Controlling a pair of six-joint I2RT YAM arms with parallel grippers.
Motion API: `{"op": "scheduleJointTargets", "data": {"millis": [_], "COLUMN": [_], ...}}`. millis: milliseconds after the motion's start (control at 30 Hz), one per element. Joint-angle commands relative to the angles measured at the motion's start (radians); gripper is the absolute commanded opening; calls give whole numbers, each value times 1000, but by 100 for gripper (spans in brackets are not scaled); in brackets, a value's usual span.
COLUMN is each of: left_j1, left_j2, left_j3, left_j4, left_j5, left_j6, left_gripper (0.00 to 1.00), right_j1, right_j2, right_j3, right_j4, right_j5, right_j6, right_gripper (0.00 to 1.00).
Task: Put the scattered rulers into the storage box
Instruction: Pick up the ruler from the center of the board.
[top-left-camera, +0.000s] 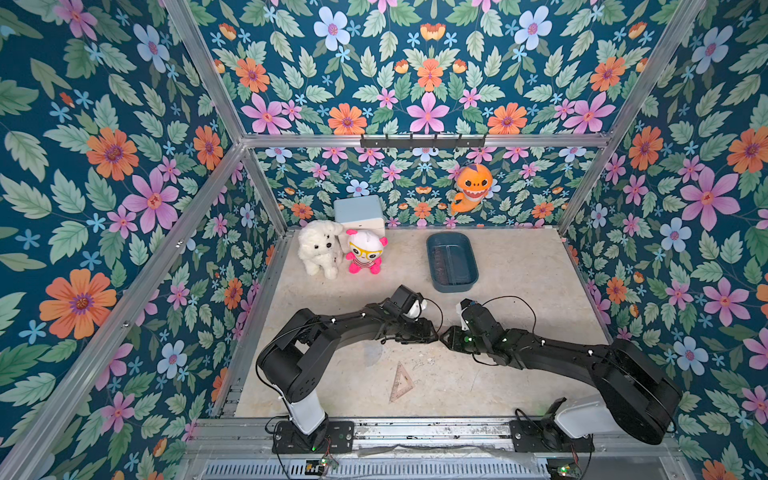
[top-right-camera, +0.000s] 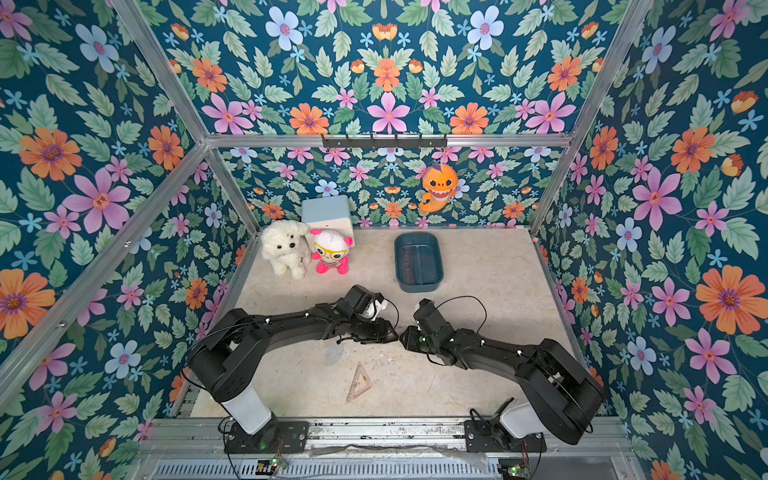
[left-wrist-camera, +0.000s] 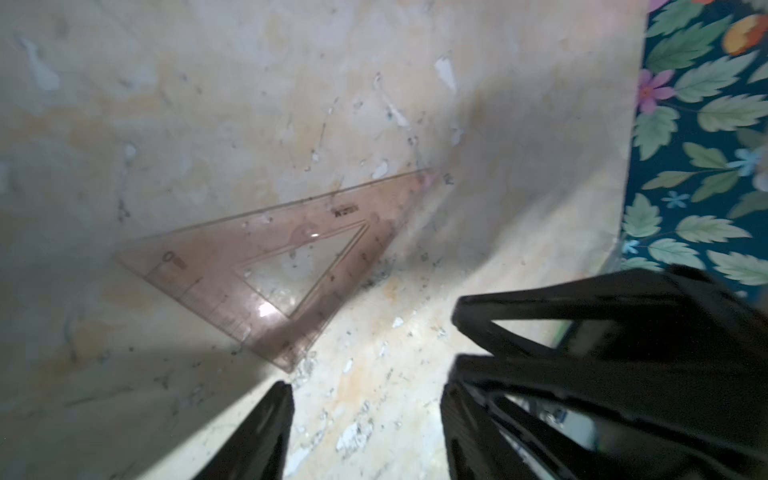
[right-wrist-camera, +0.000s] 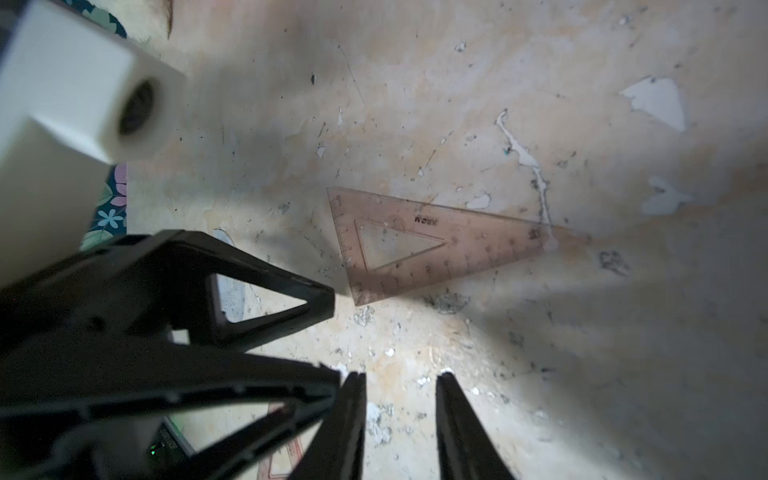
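Observation:
In both top views the storage box (top-left-camera: 455, 286) (top-right-camera: 419, 287), dark teal, stands at the back of the table with brownish rulers (top-left-camera: 445, 262) lying in it. A pinkish triangular set square (top-left-camera: 401, 382) (top-right-camera: 359, 382) (left-wrist-camera: 208, 266) (right-wrist-camera: 478, 245) lies flat near the front. A clear protractor (top-left-camera: 372, 353) lies beside it. My left gripper (top-left-camera: 434, 334) (left-wrist-camera: 368, 386) and right gripper (top-left-camera: 444, 337) (right-wrist-camera: 401, 376) meet tip to tip over mid-table, both open. Another pinkish ruler piece (right-wrist-camera: 284, 453) shows under the left gripper's fingers (right-wrist-camera: 291, 299), in full view of my wrist cameras.
A white plush dog (top-left-camera: 320, 249), a pink and white toy (top-left-camera: 365, 251) and a pale blue cube box (top-left-camera: 359, 212) stand at the back left. An orange shark toy (top-left-camera: 471, 187) hangs on the back wall. Metal frame rails border the table.

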Motion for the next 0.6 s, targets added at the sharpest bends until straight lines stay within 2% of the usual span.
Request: {"op": "scheduleJointTargets", "data": {"millis": [0, 167, 267, 567], "left_j1": [37, 40, 40, 39], "left_j2": [17, 134, 173, 171], "left_j3": [63, 165, 178, 157], "left_j4": [-30, -43, -52, -95], "left_j5": [-23, -45, -51, -75], "left_j6": [51, 44, 36, 51], "left_gripper": [53, 49, 48, 48], "right_j1": [-1, 0, 0, -4], "right_j2": [-7, 24, 34, 118], "right_j3": [-32, -43, -45, -18], "right_j4": [87, 126, 130, 130], "right_j5": [23, 29, 37, 47], "right_j6": [57, 88, 95, 87], "right_gripper": [19, 9, 9, 9]}}
